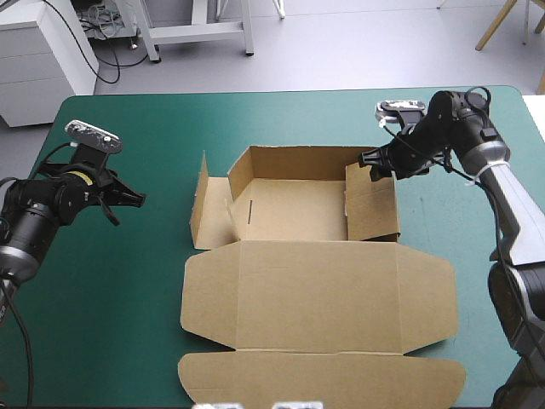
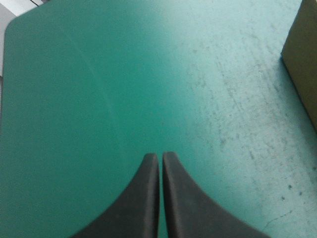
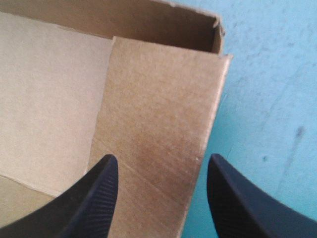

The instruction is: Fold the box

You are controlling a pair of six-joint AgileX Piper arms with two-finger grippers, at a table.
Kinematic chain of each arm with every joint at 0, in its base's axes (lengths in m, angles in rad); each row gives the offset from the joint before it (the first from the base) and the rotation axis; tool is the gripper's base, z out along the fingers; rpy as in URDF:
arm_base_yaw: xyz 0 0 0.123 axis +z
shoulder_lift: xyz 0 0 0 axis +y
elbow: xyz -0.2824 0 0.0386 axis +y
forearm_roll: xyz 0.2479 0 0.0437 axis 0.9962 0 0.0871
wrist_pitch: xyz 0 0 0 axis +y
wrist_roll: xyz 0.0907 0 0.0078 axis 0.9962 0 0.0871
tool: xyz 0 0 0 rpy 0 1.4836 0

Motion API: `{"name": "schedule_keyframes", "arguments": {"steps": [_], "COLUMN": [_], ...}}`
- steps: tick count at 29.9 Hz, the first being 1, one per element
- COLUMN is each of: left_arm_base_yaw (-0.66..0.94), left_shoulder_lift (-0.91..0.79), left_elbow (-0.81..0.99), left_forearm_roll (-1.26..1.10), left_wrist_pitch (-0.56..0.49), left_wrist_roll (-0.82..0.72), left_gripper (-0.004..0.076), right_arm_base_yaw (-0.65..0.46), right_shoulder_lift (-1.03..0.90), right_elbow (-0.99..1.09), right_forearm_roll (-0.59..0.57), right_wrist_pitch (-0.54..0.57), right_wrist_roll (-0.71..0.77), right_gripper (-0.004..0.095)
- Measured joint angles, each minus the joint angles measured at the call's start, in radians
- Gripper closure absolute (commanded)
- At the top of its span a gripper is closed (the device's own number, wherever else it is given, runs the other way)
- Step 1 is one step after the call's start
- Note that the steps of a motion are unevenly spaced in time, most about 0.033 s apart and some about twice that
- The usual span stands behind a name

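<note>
Here the box (image 1: 289, 209) sits mid-way on the counter (image 1: 102, 298), its lid (image 1: 315, 294) flat toward the near edge, the right end effector (image 1: 372, 162) spread wide at its right wall (image 1: 372, 204), the left end effector (image 1: 136, 200) pinched together near the left edge.

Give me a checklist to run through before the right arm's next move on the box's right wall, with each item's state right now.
1. Right gripper open: ok, its fingers stand apart.
2. Right wall lined up with it: ok, the panel lies ahead, between the fingers.
3. Fingers touching that wall: cannot tell.
4. Back wall of the box raised: ok.
5. Left flap tucked in: not ok, it stands outside the tray.
6. Left gripper clear of the box: ok, shut over the teal-green cover.
</note>
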Motion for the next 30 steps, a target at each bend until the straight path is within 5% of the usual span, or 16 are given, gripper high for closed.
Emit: {"name": "schedule_keyframes", "arguments": {"steps": [10,23,30], "left_arm_base_yaw": [0.21,0.232,0.232], "left_shoulder_lift": [0.031,0.034,0.034], "left_elbow": [0.0,0.0,0.0], "left_forearm_roll": [-0.391,-0.635,-0.648], "left_wrist_pitch": [0.089,0.185,0.192], "left_wrist_roll": [0.11,0.233,0.239], "left_gripper": [0.0707,0.0708,0.0708], "right_arm_base_yaw": [0.0,0.0,0.0], "right_shoulder_lift": [-0.055,0.008,0.068], "right_elbow": [-0.075,0.126,0.143], "right_forearm_roll": [-0.048,-0.028,0.052], "right_wrist_pitch": [0.028,0.005,-0.006], "right_wrist_roll": [0.069,0.08,0.056], "right_gripper": [0.0438,0.0463,0.0737]}}
